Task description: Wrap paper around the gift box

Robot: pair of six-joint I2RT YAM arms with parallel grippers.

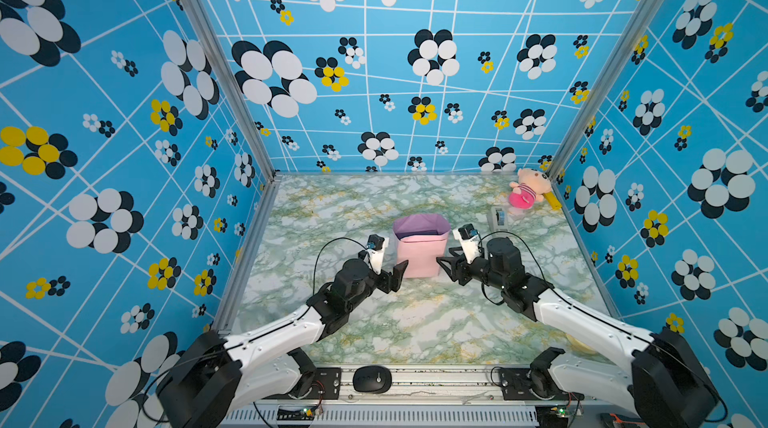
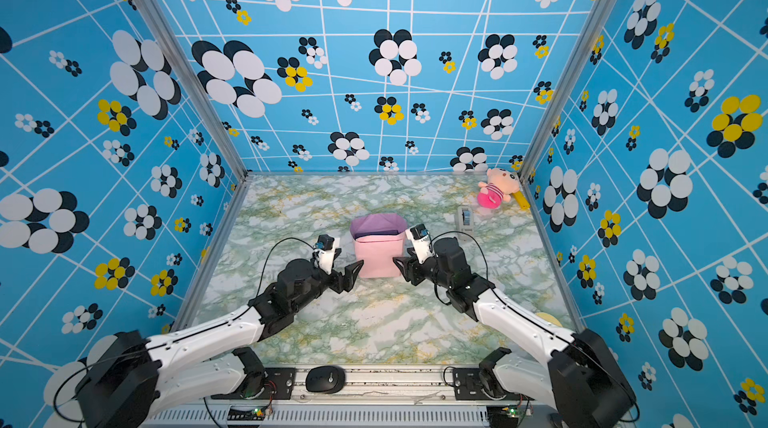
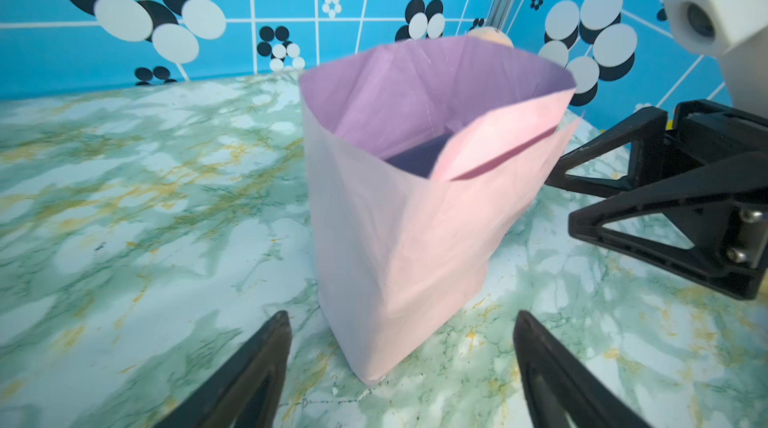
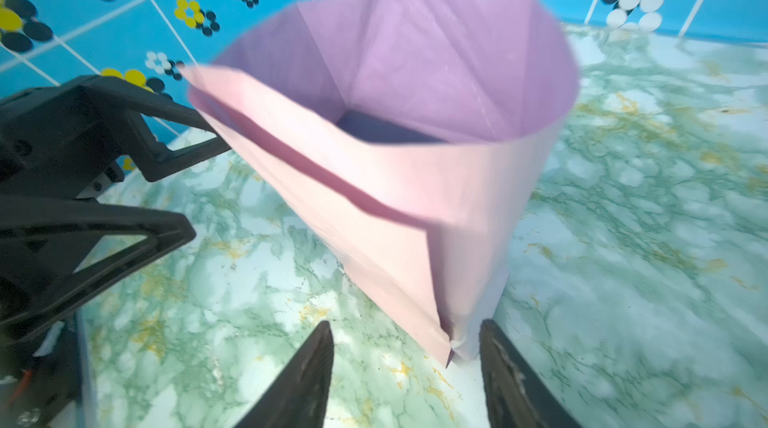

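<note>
though the paper (image 1: 422, 255) stood as an upright, open-topped sleeve, pale pink outside and lilac within, the wrap was judged unfinished. the gift box (image 3: 415, 155) sat at the bottom of that sleeve, with only its navy lid showing. the left gripper (image 1: 399, 276) and the right gripper (image 1: 441, 265) flanked the sleeve's near lower corners. both had their jaws spread and held nothing; whether they touched the paper could not be told. recommended: take the tall walls near the rim, not the base, and fold them down along the existing creases onto the lid, with one arm pinning the overlapping seam so it would not spring. count: one box, one sheet, two grippers, one tape dispenser (image 1: 498, 216) well apart beyond the right arm, one plush toy (image 1: 528, 191) in the far corner.
</note>
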